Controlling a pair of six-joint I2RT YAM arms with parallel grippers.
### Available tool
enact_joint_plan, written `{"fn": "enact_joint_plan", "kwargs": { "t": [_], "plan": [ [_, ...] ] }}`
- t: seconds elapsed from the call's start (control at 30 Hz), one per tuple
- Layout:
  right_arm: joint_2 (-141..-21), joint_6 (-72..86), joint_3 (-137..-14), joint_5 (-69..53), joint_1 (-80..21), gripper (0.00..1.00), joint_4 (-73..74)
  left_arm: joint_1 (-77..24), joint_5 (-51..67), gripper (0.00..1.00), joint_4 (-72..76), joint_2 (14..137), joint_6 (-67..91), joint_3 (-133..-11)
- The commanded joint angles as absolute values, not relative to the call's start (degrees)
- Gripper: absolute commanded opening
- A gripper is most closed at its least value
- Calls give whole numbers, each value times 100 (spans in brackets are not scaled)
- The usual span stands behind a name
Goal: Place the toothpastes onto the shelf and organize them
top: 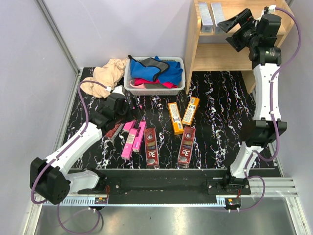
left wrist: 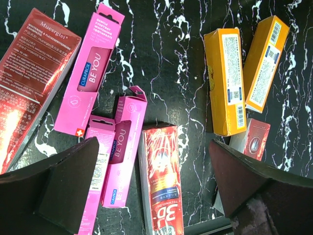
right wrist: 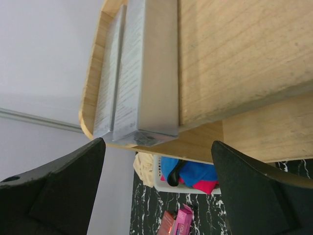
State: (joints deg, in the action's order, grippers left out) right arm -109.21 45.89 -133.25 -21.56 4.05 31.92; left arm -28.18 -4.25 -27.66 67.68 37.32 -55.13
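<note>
Left gripper: your left gripper [top: 129, 111] hangs low over the black marbled table [top: 220, 122], jaws spread wide, holding nothing.
Beneath it: in the left wrist view, a dark red cardboard box marked "3D" [left wrist: 164, 186] and a bright pink cardboard box [left wrist: 122, 156] lie side by side between the fingers. Their long axes run crosswise to the line joining the fingers, so I judge you could close on the narrow width of either.
Nearer arm: the left, clearly; the right arm is well apart from everything on the table.
Right gripper: your right gripper [top: 234, 22] is up at the light wooden two-tier shelf [top: 192, 49], jaws wide open and empty.
Top tier: two silver-grey cardboard boxes [right wrist: 142, 73] lie flat side by side, just beyond the right fingertips.
Lower tier: no box shows where it is visible.
Table stock: about eight boxes wait here — pink, dark red, and two orange-yellow cardboard boxes [top: 182, 115] — mostly lying near-to-far.
Basket: the white plastic basket [top: 128, 83] holds coloured cloths [top: 156, 71] only — no toothpaste visible.
</note>
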Motion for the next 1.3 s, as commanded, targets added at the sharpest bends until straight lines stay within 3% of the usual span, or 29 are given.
{"fn": "enact_joint_plan", "kwargs": {
  "t": [0.0,0.17,0.5,0.7,1.27],
  "plan": [
    [-10460,4210,-13237,-1881,378,100,3375,-2856,-369,99,-2575,6671,3700,-5502],
    [-10047,4113,-12851,-2013,378,100,3078,-2856,-360,99,-2566,6645,3691,-5476],
    [-7799,3867,-10153,-1415,387,100,2127,-2874,-431,99,-2584,6750,3577,-5476],
    [-6963,4051,-8835,-1660,378,100,1960,-2900,-448,99,-2601,6908,3498,-5432],
    [-5757,3929,-5188,-2012,334,100,1898,-3453,-264,99,-2593,8191,3489,-5528]
  ]
}}
